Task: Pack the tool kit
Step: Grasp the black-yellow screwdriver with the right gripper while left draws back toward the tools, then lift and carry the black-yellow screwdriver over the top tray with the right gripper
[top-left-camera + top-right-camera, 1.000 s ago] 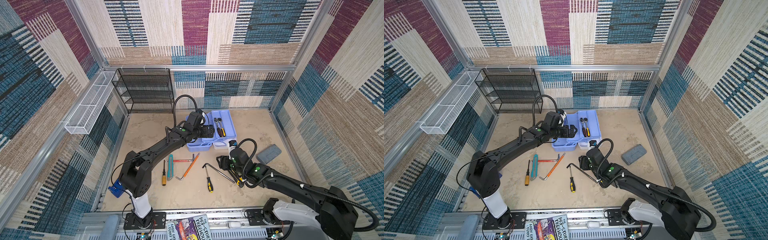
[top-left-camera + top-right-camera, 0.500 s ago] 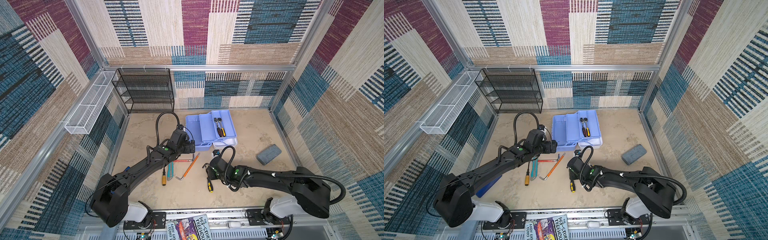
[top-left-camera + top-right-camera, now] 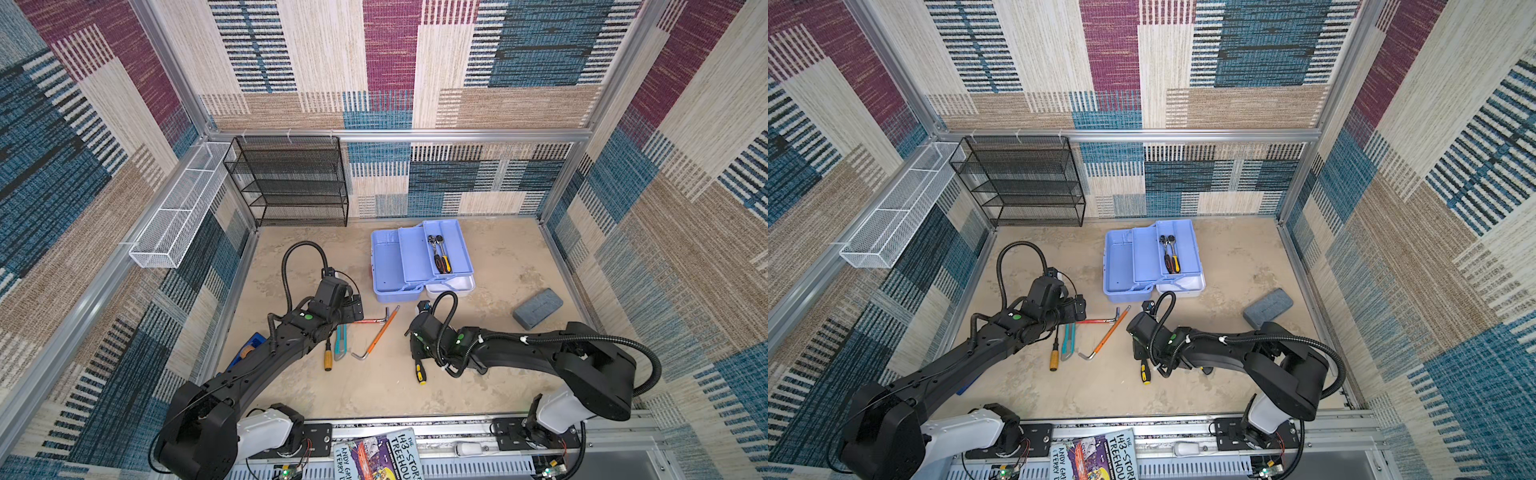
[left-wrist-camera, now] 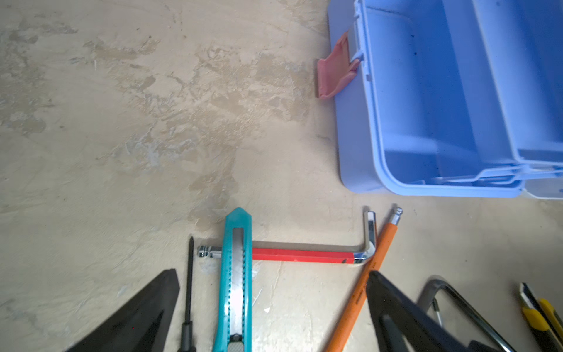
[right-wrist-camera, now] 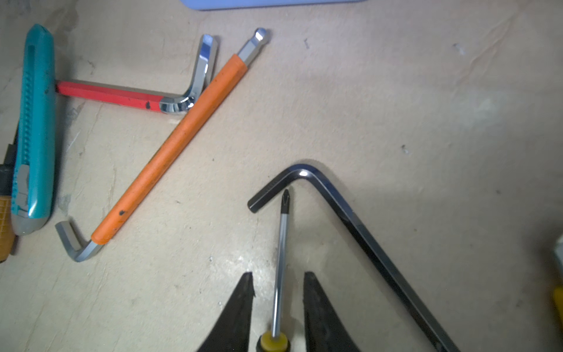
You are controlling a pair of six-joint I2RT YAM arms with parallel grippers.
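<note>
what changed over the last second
The left claw pulled back from the toolbox to above the teal utility knife, jaws wide. The right claw swung left over the yellow-handled screwdriver and narrowed around its shaft, not yet gripping. Nothing was visibly picked up or released. The toolbox, the ratchets and the floor tools stayed put.

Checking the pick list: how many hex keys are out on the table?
3. Red hex key lies under the teal knife; orange hex key touches its bend; black hex key sits at the screwdriver tip. More may be hidden.
</note>
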